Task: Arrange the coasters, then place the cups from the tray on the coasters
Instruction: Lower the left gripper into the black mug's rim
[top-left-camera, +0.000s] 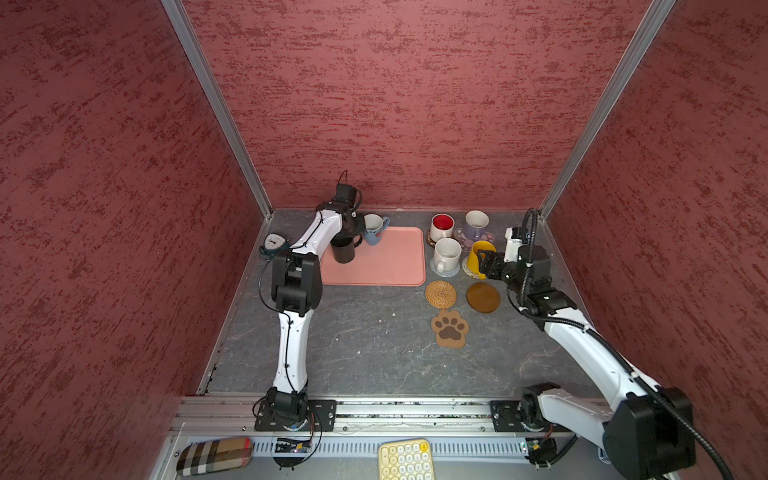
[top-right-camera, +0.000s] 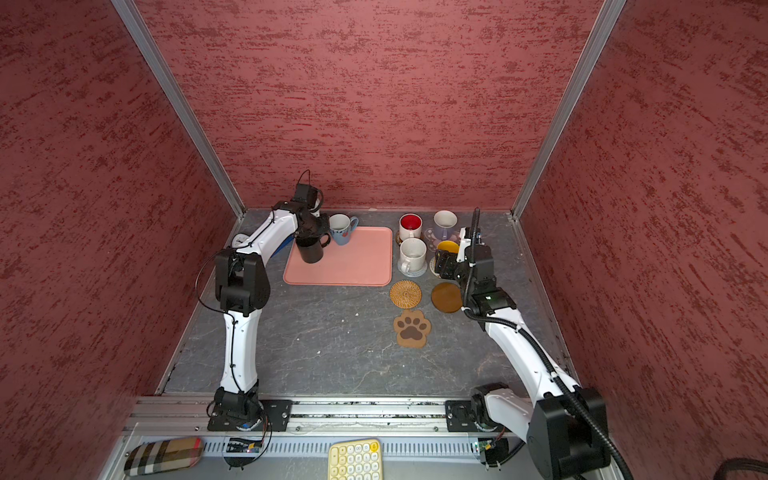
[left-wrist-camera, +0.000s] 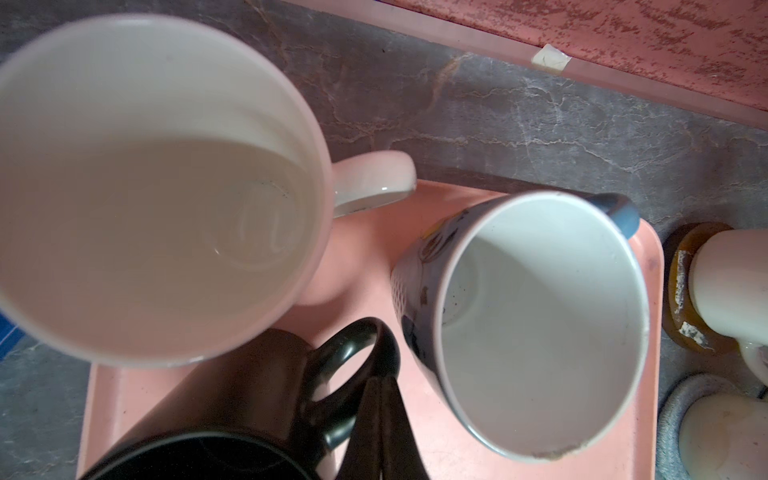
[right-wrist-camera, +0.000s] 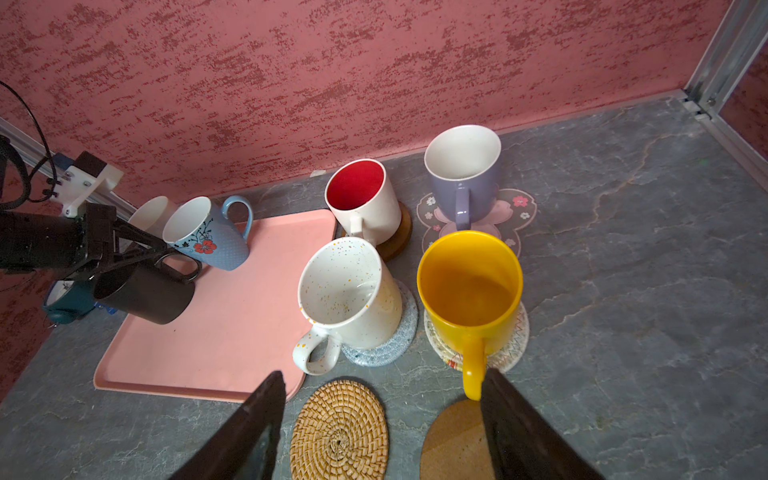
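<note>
Grip first: the left gripper (right-wrist-camera: 164, 250) is shut and empty beside the handle of the black mug (top-left-camera: 343, 252), which is at the far left corner of the tray (top-left-camera: 390, 268). In the right wrist view the mug looks tipped a little, and I cannot tell whether its base is off the tray. Its handle points toward the blue mug (top-left-camera: 374, 230) just beside it, and a white mug (left-wrist-camera: 145, 187) is close by too. The black mug is glossy, dark and straight-sided.

The right gripper (right-wrist-camera: 384, 374) is released, jaws wide, next to the handle of the yellow mug (right-wrist-camera: 469, 291), which sits on a patterned coaster (right-wrist-camera: 513, 347).

Three coasters lie bare: rattan coaster (top-left-camera: 440, 294), amber disc (top-left-camera: 483, 297) and paw coaster (top-left-camera: 449, 328). From the left jaws they lie across the tray, toward the right arm's side and nearer the front. The rattan coaster is closest, just off the tray's near right corner. The right arm is nearer them, but the left is by the mug. I judge the carry to be a long diagonal past the blue mug, with the black mug's axis upright.
</note>
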